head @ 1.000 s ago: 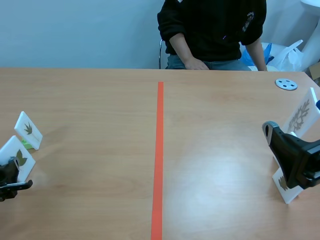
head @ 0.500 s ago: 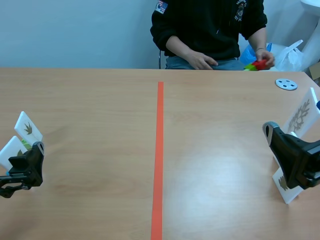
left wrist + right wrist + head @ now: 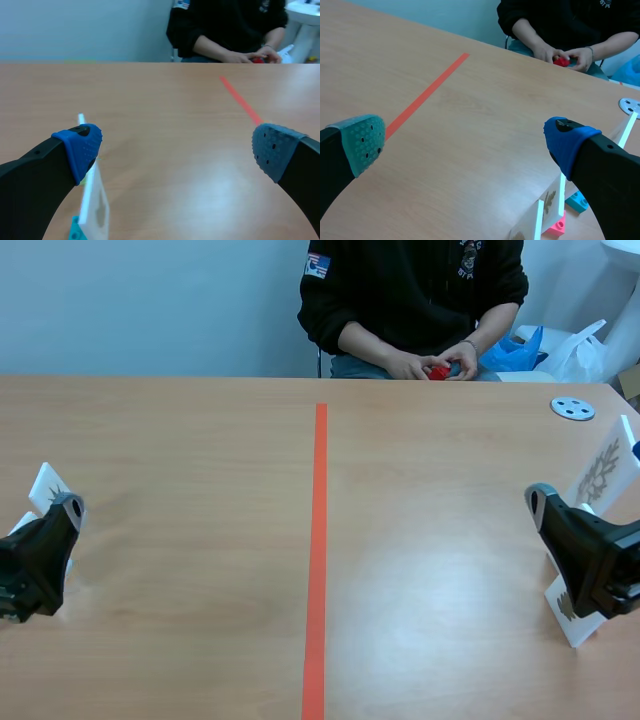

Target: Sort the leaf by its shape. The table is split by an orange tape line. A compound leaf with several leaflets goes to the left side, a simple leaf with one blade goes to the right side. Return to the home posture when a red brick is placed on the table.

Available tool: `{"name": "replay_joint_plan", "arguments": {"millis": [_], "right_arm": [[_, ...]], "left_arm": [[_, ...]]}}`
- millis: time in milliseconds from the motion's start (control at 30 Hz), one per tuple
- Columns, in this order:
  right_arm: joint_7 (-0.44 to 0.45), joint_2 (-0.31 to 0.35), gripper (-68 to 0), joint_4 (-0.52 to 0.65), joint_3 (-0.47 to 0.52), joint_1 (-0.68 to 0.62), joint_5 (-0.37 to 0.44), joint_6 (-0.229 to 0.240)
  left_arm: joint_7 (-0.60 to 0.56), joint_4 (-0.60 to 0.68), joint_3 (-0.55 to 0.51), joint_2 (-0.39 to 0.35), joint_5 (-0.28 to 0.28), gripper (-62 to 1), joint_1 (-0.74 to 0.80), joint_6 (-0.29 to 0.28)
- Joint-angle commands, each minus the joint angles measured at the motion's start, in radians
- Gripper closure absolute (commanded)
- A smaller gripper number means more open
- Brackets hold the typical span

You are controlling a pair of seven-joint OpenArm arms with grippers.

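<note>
While a person (image 3: 415, 290) sat at the top of the frame behind it, the wooden table (image 3: 200, 440) filled most of the scene view. An orange tape line (image 3: 318, 540) split it down the middle.

The left gripper (image 3: 40, 555) sat low at the left edge of the frame. Its wrist view showed its blue-padded fingers (image 3: 82, 147) spread wide over bare wood. The right gripper (image 3: 585, 560) sat low at the right edge, its fingers (image 3: 362, 140) also spread apart with nothing between them.

On the left side, a white left leaf card (image 3: 45, 483) stood tilted just behind the left gripper, largely hidden by it. On the right side, a tall leaf card (image 3: 605, 472) with a brownish lobed leaf stood at the right edge. A low leaf card (image 3: 570, 615) stood just below the right gripper, partly covered by it.

A grey disc (image 3: 572, 408) lay at the upper right of the table. Smallest was a red brick (image 3: 438, 372), held in the person's hands at the table's far edge.
</note>
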Motion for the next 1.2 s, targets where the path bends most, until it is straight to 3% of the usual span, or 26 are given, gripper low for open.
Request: {"name": "replay_joint_plan", "arguments": {"millis": [0,333,600,767,1000,1167], "right_arm": [[0.011,0.009,-67.9,0.003,0.001,0.014,0.009,-0.003],[0.011,0.009,-67.9,0.003,0.001,0.014,0.009,-0.003],[0.011,0.011,-67.9,0.003,0.001,0.014,0.009,-0.003],[0.011,0.011,-67.9,0.003,0.001,0.014,0.009,-0.003],[0.011,0.011,-67.9,0.003,0.001,0.014,0.009,0.002],[0.011,0.011,-67.9,0.003,0.001,0.014,0.009,0.002]], "left_arm": [[0.000,0.059,0.000,-0.006,-0.001,-62.3,0.032,-0.006],[0.178,0.367,0.001,-0.006,0.125,-62.3,0.153,-0.144],[0.237,0.408,0.098,-0.006,0.130,-62.3,0.150,-0.172],[0.238,0.397,0.171,-0.006,0.161,-62.3,0.118,-0.121],[0.249,0.332,0.214,-0.020,0.171,-62.3,0.051,0.006],[0.244,0.313,0.214,-0.020,0.171,-62.3,0.048,0.026]]}}
